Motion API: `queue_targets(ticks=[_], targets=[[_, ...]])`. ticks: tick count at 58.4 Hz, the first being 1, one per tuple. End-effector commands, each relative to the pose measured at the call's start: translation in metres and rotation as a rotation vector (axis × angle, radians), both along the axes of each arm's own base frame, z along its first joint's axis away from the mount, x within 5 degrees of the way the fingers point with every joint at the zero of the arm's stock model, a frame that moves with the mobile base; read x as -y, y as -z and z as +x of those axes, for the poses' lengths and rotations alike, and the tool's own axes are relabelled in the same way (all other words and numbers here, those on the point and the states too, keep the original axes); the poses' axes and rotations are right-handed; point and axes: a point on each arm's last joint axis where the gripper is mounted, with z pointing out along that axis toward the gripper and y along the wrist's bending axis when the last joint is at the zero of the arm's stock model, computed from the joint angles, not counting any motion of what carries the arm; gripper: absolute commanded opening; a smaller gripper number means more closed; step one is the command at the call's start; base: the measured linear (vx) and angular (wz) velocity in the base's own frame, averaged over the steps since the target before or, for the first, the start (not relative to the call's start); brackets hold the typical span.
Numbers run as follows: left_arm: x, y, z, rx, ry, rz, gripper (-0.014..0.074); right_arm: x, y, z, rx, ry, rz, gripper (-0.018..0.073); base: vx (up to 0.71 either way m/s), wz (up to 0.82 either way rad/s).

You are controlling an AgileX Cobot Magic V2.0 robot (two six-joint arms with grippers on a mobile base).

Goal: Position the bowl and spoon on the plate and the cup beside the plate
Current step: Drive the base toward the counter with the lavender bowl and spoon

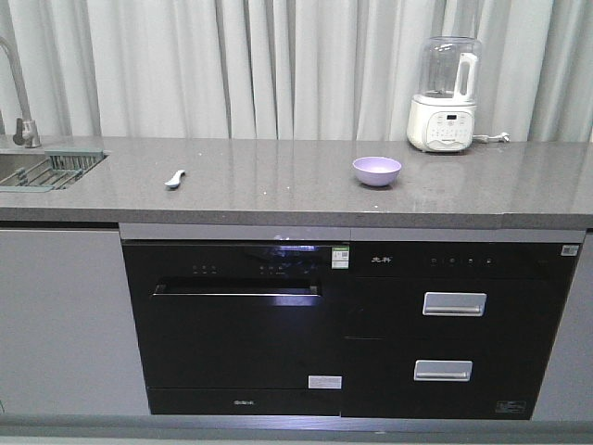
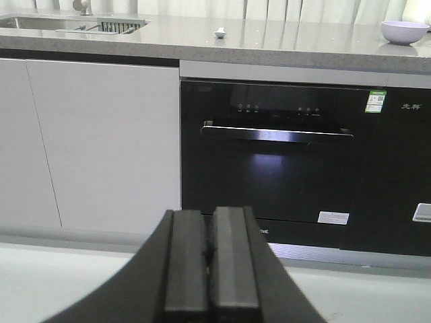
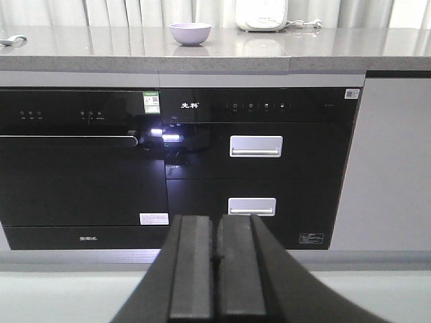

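The lavender bowl stands upright on the grey countertop, right of centre; it also shows as the bowl at the top right of the left wrist view and as the bowl in the right wrist view. The pale spoon lies on the counter to the left, seen small as the spoon and cut by the edge as the spoon. The plate and the cup are out of view. My left gripper and right gripper are both shut on nothing, low down in front of the cabinets, far from the counter.
A sink with a drain rack and a faucet sits at the counter's left end. A white blender stands at the back right. Below the counter are a black dishwasher and a black drawer unit. Curtains hang behind.
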Motion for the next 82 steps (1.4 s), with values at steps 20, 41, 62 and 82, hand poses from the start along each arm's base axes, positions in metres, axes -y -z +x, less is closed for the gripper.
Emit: queue_targets(ticks=[20,41,62,82], targets=[[0.0,0.0001,0.0012,0.061,-0.001,-0.01,-0.0006,0.0,-0.0003,0.0021,0.048,0.0,-0.019,-0.0009,0.0,0.0],[0.0,0.0001,0.0012,0.061,-0.001,-0.01,-0.0006,0.0,-0.0003,0.0021,0.048,0.0,-0.019,-0.0009,0.0,0.0],[0.0,0.0001,0.0012,0.061,-0.001,-0.01,-0.0006,0.0,-0.0003,0.0021,0.048,0.0,-0.019,-0.0009,0.02,-0.02],[0.0,0.0001,0.0012,0.061,-0.001,-0.01,-0.0006,0.0,-0.0003,0.0021,0.048,0.0,-0.019,-0.0009,0.07,-0.06]])
